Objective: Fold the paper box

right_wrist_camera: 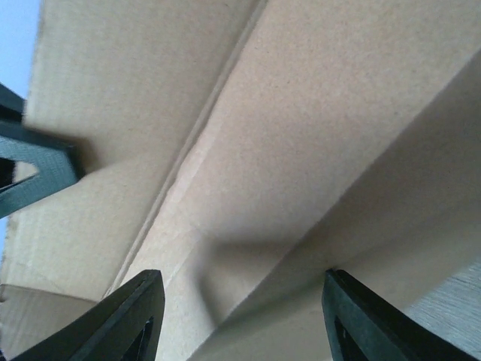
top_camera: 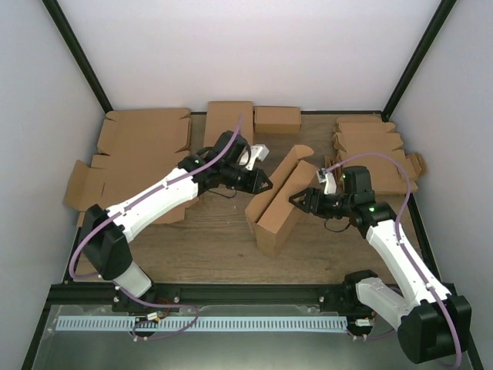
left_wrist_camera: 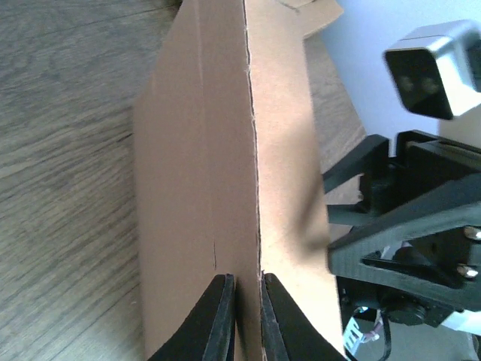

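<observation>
Top external view: a plain brown corrugated cardboard paper box (top_camera: 277, 212), partly folded with its long walls raised, stands slantwise in the middle of the wood-grain table (top_camera: 192, 239), between the two arms. The black two-finger left gripper (top_camera: 266, 183) meets its far-left side about midway along its length, and the black two-finger right gripper (top_camera: 295, 202) reaches in from the opposite side.

Left wrist view: the left gripper (left_wrist_camera: 246, 282) has its fingers (left_wrist_camera: 218, 323) drawn almost together, pinching the thin top edge of one upright wall of the paper box (left_wrist_camera: 195, 150).

Right wrist view: the right gripper (right_wrist_camera: 242, 274) stands with its jaws well apart, astride a creased corner of the paper box (right_wrist_camera: 301, 113); whether the pads press on the cardboard I cannot tell.

A spread of flat brown die-cut cardboard blanks (top_camera: 146, 150) lies at the far left of the table, a stack of smaller notched cardboard blanks (top_camera: 373, 142) at the far right, and a small closed brown cardboard box (top_camera: 277, 119) rests by the back wall
</observation>
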Tool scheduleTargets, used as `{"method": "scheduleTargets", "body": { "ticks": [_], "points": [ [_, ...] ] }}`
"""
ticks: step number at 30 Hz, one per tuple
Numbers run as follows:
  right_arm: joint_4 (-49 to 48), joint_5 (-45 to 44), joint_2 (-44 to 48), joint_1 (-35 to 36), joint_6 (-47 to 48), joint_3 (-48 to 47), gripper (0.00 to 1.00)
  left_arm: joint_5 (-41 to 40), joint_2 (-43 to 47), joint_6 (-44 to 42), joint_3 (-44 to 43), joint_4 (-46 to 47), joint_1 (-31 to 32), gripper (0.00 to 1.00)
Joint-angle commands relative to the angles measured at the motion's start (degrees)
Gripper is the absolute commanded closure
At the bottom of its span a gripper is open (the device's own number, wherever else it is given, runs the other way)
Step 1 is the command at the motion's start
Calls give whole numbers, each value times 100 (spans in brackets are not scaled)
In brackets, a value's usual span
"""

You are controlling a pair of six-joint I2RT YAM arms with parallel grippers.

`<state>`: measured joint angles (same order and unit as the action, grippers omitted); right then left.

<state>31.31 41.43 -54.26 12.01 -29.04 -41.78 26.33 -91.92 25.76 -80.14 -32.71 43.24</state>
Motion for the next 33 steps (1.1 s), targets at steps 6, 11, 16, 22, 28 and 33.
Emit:
{"method": "scheduleTargets", "body": {
  "ticks": [6, 11, 16, 22, 28, 33],
  "points": [
    [-873, 302, 399, -36, -322, 695, 42, 796, -113, -120, -309, 94, 296, 77],
    [-1398, 466, 497, -26, -651, 1024, 44, 767, -134, -281, -326, 9, 299, 54],
    [-1604, 518, 375, -23, -674, 1058, 45, 738, -184, -341, -331, -25, 292, 47],
    [-2010, 594, 286, 56, -887, 1241, 47, 787, -237, -328, -225, 41, 297, 43],
    [-2240, 441, 10, 289, -954, 1260, 49, 857, -249, -284, -179, 174, 294, 43],
    [-2488, 252, -152, 556, -1053, 1307, 49, 769, -301, -337, -226, 82, 298, 43]
  ]
}}
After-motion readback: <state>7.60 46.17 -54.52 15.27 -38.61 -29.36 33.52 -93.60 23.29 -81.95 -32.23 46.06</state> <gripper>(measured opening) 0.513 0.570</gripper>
